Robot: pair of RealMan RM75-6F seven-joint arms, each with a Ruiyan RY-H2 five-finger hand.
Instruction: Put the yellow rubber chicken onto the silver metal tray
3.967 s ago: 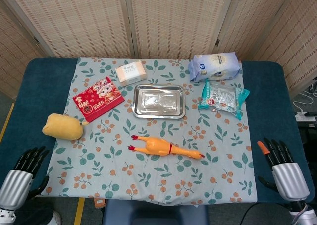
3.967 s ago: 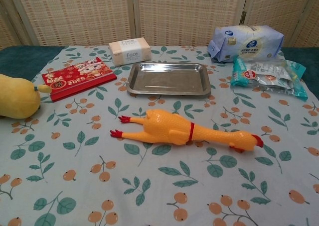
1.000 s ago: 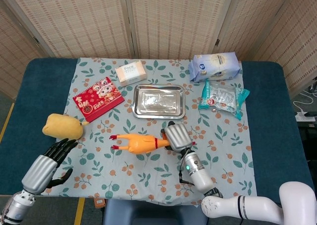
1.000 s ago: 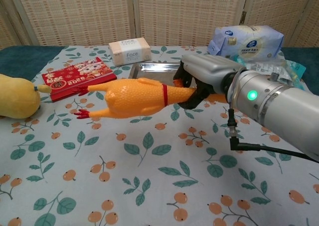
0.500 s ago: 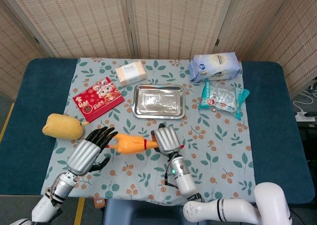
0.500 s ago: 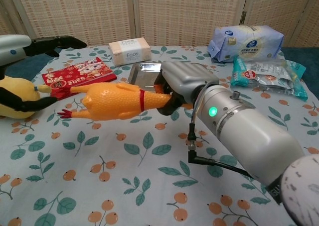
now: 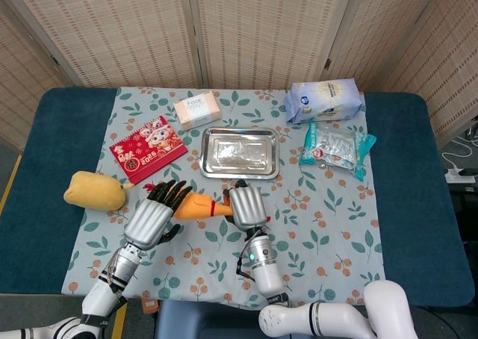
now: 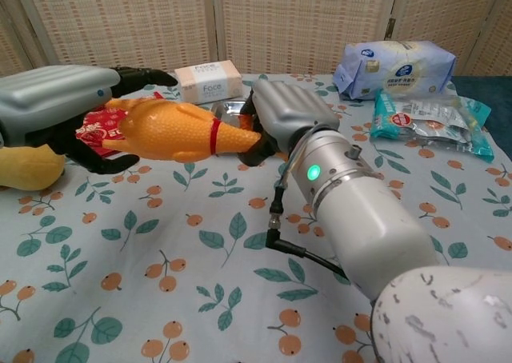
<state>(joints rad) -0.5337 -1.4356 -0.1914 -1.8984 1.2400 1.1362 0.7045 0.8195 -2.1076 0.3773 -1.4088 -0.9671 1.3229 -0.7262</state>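
Observation:
The yellow rubber chicken (image 7: 196, 207) (image 8: 172, 129) hangs level above the flowered cloth, in front of the silver metal tray (image 7: 239, 153) (image 8: 226, 112). My right hand (image 7: 247, 204) (image 8: 282, 115) grips its neck and head end, which is hidden in the hand. My left hand (image 7: 154, 215) (image 8: 58, 99) reaches in from the left. Its dark fingers (image 8: 142, 76) stretch over the chicken's rear and its thumb lies below, so the body sits between them without a closed grip. The tray has nothing on it.
A yellow plush toy (image 7: 93, 190) lies at the left edge of the cloth, with a red 2025 card (image 7: 148, 148) behind it. A Face tissue box (image 7: 197, 109), a white-blue pack (image 7: 323, 98) and a teal packet (image 7: 337, 146) stand around the tray.
My right hand has carried the chicken further left and a little higher. The left hand has moved in from the left until its fingers and thumb bracket the chicken's rear.

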